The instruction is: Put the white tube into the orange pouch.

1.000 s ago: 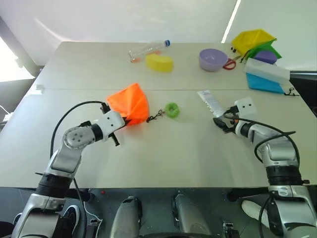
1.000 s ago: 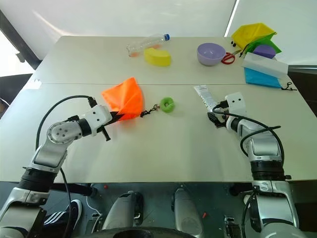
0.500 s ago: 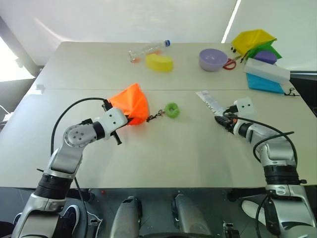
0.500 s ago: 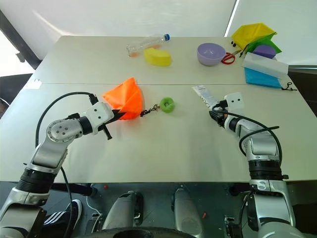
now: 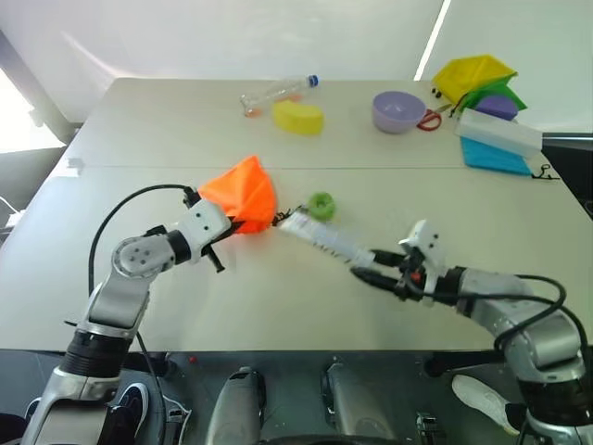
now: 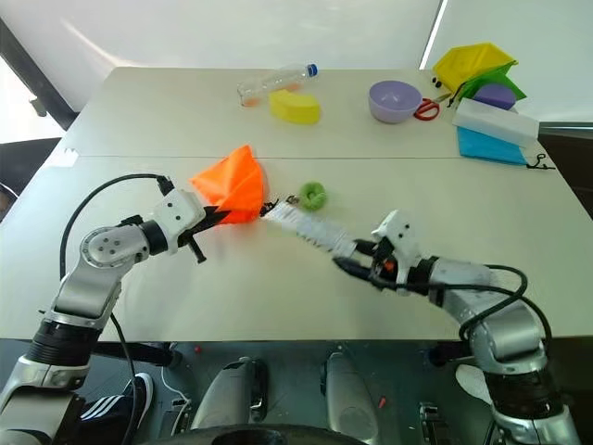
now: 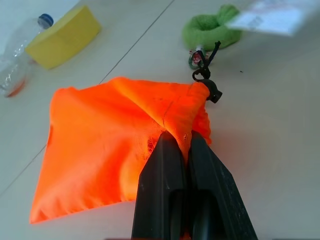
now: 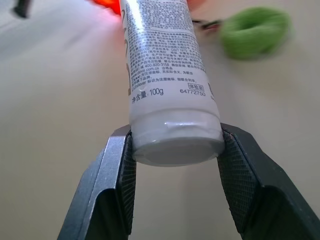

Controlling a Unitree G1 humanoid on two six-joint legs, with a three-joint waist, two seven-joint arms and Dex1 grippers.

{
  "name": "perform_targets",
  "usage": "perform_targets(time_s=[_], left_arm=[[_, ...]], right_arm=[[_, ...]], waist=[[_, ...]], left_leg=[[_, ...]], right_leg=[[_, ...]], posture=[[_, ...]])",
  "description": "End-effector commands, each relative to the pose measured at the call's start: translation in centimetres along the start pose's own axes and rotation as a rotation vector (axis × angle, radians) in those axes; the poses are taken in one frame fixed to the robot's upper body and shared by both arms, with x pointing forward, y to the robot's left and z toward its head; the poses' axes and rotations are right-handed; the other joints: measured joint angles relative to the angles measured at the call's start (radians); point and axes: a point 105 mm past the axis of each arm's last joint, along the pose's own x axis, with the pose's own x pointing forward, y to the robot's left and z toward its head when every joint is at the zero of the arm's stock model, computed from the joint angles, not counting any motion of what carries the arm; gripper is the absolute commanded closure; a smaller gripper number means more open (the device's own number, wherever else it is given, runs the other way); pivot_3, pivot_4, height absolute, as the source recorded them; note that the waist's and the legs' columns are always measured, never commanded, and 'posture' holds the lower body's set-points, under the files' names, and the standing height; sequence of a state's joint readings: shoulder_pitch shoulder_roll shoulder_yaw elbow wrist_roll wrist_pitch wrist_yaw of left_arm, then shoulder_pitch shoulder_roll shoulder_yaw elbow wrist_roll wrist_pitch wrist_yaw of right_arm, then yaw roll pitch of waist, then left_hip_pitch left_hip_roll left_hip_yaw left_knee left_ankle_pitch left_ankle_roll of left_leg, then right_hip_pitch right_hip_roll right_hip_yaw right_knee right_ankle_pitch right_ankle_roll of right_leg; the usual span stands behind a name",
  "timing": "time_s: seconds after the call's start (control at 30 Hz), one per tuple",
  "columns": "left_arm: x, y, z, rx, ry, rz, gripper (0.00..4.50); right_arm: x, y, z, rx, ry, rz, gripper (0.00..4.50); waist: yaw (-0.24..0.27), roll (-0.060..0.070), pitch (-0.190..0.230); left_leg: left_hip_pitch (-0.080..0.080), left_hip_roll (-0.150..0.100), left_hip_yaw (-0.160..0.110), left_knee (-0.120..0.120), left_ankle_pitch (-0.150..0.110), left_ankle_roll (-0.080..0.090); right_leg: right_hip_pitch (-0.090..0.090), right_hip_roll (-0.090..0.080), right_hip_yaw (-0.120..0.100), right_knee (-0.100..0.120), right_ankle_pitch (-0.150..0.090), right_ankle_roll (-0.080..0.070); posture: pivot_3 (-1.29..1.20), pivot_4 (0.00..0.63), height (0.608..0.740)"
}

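- Head views: orange pouch [image 5: 243, 193] lifted off the table [image 5: 278, 306] by a pinched fold; nothing seen inside it, mouth not visible from here. Cord w/ green ring [image 5: 321, 205] trails beside it on the table.
- White tube [image 5: 320, 238] held off the table by its cap end in the right gripper [image 5: 378, 266]; crimped end aimed at the pouch, tip just beside the pouch edge and the ring. Tube outside the pouch.
- Left gripper [image 5: 232, 221] seen pressed together on pouch fabric.
- Far edge of table: purple bowl [image 5: 398, 110], contents can't be told; clear bottle w/ blue cap [image 5: 278, 92] lying flat; yellow sponge [image 5: 297, 117] near it. White block [image 5: 498, 131] stacked on a blue pouch at far right.
- Left wrist view: fingers [image 7: 172, 185] clamped tight together, fold of pouch [image 7: 115, 145] pinched between them. Cord knot at the gathered neck, ring [image 7: 212, 32] beyond, tube end [image 7: 272, 17] just past the ring. Sponge [image 7: 64, 36] and bottle [image 7: 17, 55] further off.
- Right wrist view: jaws part-spread, ribbed pads [image 8: 239, 172] pressed on both sides of the tube [image 8: 167, 75] at the cap end. Grey print on tube, mostly small Chinese text; legible bits: "100g", "64772750", "400-820-3158". Ring [image 8: 256, 32] beside the tube, orange fabric at the far tip.
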State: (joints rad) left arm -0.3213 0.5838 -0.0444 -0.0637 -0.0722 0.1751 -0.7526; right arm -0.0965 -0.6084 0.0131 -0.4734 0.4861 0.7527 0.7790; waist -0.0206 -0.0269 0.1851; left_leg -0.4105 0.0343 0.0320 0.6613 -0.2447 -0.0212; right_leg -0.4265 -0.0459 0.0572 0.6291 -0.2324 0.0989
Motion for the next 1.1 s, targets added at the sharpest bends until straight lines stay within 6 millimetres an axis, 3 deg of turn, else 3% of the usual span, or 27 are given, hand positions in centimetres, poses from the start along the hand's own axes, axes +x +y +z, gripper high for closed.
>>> perform_targets(time_s=[0.03,0.13,0.27,0.6,0.83,1.1], left_arm=[[-0.2,1.2,0.7,-0.072,-0.042,0.058,4.5],[-0.3,0.9,0.2,-0.086,-0.035,0.048,4.5],[-0.4,0.2,-0.3,-0.091,-0.031,0.025,4.5],[-0.7,-0.9,-1.4,-0.097,-0.022,0.012,4.5],[-0.3,-0.9,-1.1,-0.104,-0.038,0.023,4.5],[0.6,-0.7,-0.4,-0.119,-0.064,0.019,4.5]], right_arm=[[2.0,1.9,0.6,-0.053,-0.036,0.035,2.71],[4.6,1.5,0.4,-0.086,-0.04,-0.016,2.71],[6.3,0.8,1.2,-0.091,-0.087,-0.064,2.71],[8.5,-0.3,2.0,-0.096,-0.113,-0.117,2.71],[10.2,0.3,1.9,-0.125,-0.088,-0.125,2.71],[11.5,-0.6,3.5,-0.127,-0.12,-0.207,2.71]], waist=[[0.001,0.0,0.0],[-0.002,0.0,0.0],[0.001,0.0,0.0],[0.002,0.0,0.0],[0.0,0.0,0.0],[0.001,0.0,0.0]], left_leg=[[0.0,0.0,0.0,0.0,0.0,0.0],[0.0,0.0,0.0,0.0,0.0,0.0],[-0.001,0.0,0.0,0.0,0.0,0.0],[-0.003,0.0,0.0,0.0,0.0,0.0],[-0.003,0.0,-0.001,0.0,0.0,0.0],[-0.004,0.0,-0.001,0.0,0.0,0.0]], right_leg=[[0.0,0.0,0.0,0.0,0.0,0.0],[0.0,0.0,0.0,0.0,0.0,0.0],[-0.001,-0.001,0.0,-0.001,0.0,0.0],[-0.002,-0.001,-0.001,-0.001,0.0,0.0],[-0.002,-0.001,-0.002,-0.001,0.0,0.0],[-0.002,-0.001,-0.002,-0.001,0.0,0.0]], posture=[[0.0,0.15,0.74],[0.0,0.15,0.74],[0.0,0.15,0.74],[0.0,0.15,0.74],[0.0,0.15,0.74],[0.0,0.15,0.74]])
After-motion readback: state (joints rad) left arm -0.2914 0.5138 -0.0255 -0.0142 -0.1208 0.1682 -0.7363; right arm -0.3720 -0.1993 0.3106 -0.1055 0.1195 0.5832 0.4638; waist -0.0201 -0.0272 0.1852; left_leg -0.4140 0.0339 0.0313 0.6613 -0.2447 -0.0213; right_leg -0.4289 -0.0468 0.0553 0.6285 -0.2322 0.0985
